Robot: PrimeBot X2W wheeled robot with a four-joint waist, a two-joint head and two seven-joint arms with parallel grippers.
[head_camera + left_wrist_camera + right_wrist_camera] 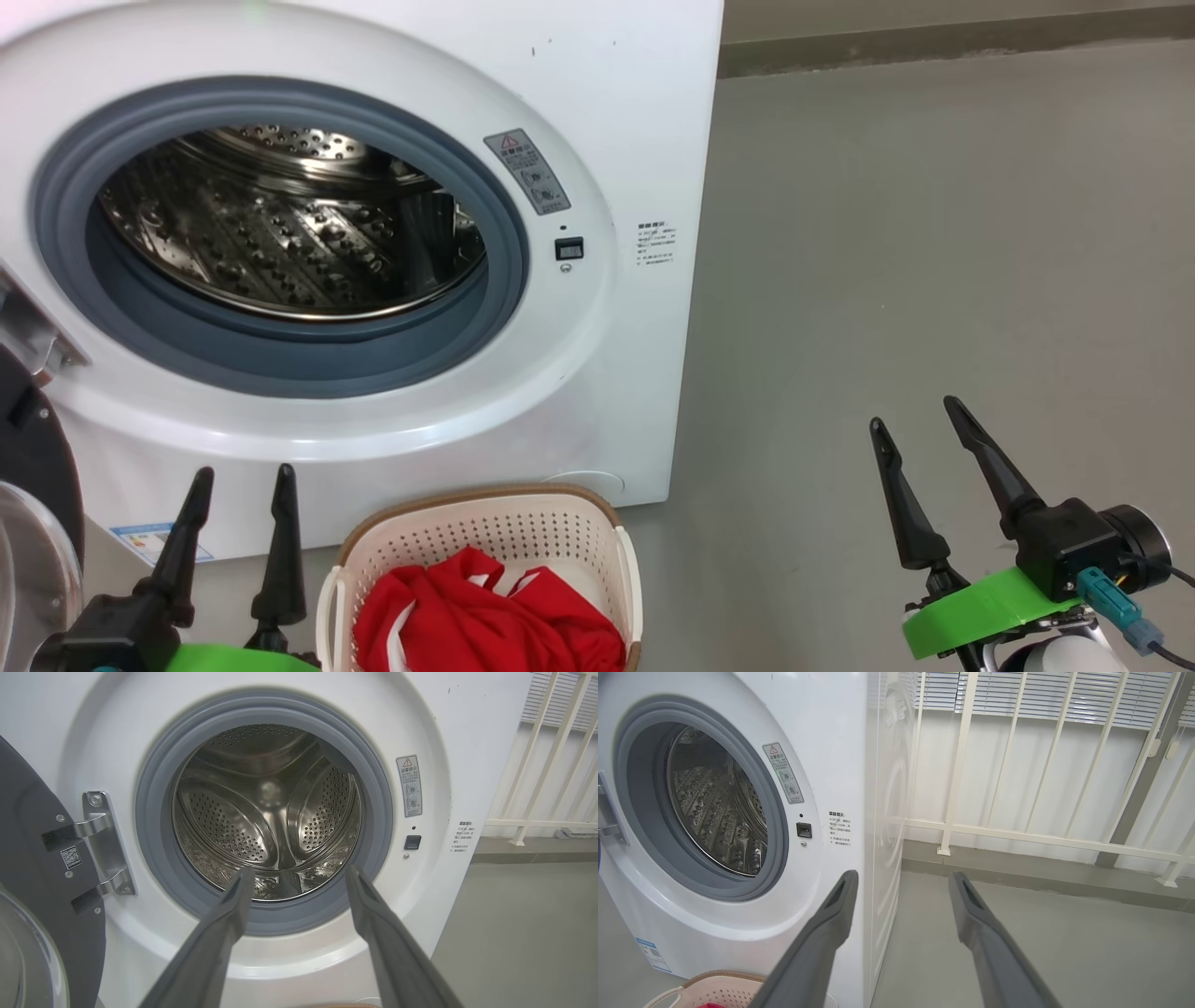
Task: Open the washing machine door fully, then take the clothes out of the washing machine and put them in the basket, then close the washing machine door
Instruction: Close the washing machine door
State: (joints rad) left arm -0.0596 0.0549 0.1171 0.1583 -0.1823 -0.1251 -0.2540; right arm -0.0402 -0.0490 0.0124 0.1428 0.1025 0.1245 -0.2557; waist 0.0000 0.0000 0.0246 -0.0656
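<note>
One step looks left to do: shutting the washing machine door. It stands swung open at the far left, its black rim and glass bowl just left of the left gripper. That gripper is empty, its jaws spread apart and pointing up at the washing machine, so it seems the natural one for the push. I would bring it round to the door's outer face and press on the rim rather than the bulging glass. Pushing well away from the hinge should give an easier swing.

The drum shows bare steel with no fabric in sight, so nothing should catch in the grey seal. Near the machine's front, the basket sits on the floor with the red clothes inside. Watch that the door's sweep clears the basket's rim.

At the right, well apart from the machine, the right gripper hovers empty with its jaws parted, and is best kept clear.
</note>
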